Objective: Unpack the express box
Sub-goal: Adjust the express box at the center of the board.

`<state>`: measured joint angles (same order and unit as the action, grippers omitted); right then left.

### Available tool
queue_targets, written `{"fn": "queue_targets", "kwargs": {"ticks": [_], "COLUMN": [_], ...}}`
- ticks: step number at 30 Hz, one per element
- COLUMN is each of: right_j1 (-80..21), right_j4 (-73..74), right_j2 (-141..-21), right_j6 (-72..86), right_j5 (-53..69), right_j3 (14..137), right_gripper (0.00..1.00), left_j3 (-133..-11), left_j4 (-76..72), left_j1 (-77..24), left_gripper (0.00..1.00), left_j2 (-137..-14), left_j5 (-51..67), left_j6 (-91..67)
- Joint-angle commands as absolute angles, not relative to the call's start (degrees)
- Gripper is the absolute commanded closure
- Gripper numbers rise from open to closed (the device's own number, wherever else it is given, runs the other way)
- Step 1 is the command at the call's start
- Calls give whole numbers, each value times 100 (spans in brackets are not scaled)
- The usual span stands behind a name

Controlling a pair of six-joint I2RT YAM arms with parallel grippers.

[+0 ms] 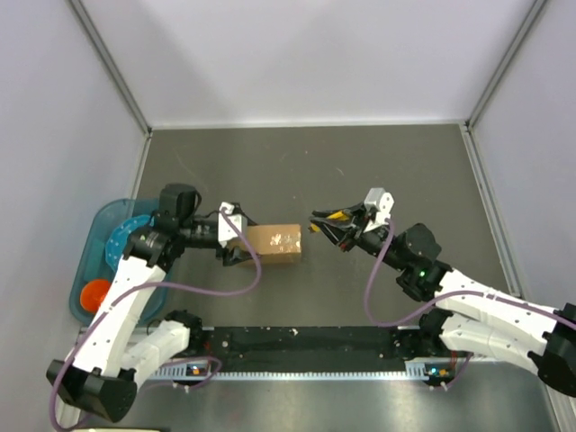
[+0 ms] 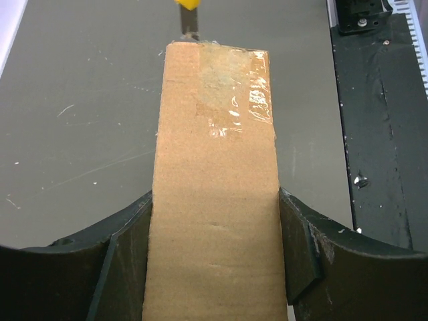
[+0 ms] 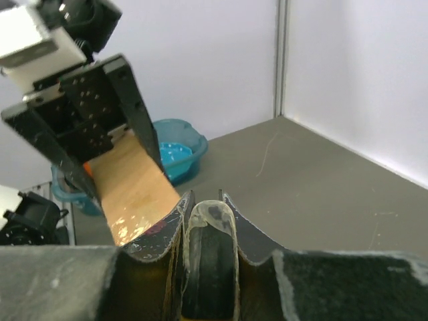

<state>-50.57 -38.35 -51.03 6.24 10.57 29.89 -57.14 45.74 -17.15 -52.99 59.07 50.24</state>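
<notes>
The express box (image 1: 274, 243), plain brown cardboard with clear tape (image 2: 234, 93) on its far end, is held up above mid-table. My left gripper (image 1: 236, 241) is shut on its left end, and in the left wrist view both black fingers (image 2: 297, 244) press the box (image 2: 214, 200) flat on its sides. My right gripper (image 1: 328, 225) is shut on a yellow utility knife (image 1: 337, 214). The knife's blade (image 2: 190, 27) touches or nearly touches the box's taped far edge. In the right wrist view the knife's dark body (image 3: 210, 247) sits between the jaws, with the box (image 3: 130, 187) just beyond.
A blue tub (image 1: 108, 261) holding an orange object (image 1: 93, 292) sits at the table's left edge, also seen as the tub (image 3: 177, 150) behind the box. A black rail (image 1: 306, 342) runs along the near edge. White walls enclose the table.
</notes>
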Motion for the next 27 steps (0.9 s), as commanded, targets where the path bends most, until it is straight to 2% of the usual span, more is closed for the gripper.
{"fn": "queue_targets", "kwargs": {"ticks": [1, 5, 15, 20, 27], "right_j1": [-5036, -5036, -5027, -5036, -5036], "right_j4": [-4552, -4658, -4658, -4851, -4922], "right_j2": [-5150, -5011, -4650, -4720, -4781], "right_j6": [1282, 1433, 1591, 1635, 1486], "right_j5": [782, 738, 809, 756, 572], "right_j3": [2988, 2848, 2392, 2180, 2013], "right_gripper": [100, 100, 100, 100, 100], "left_j3": [-5186, -4914, -4791, -4264, -4070], "left_j4": [4553, 4667, 4658, 4649, 4641], "left_j1": [-1837, -1890, -1942, -2179, -2241], "left_gripper": [100, 100, 100, 100, 100], "left_j2": [-4923, -4711, -4931, -4545, -4623], "left_j5": [5555, 5291, 5080, 4660, 4360], "left_j6": [5264, 5817, 5800, 6459, 6600]}}
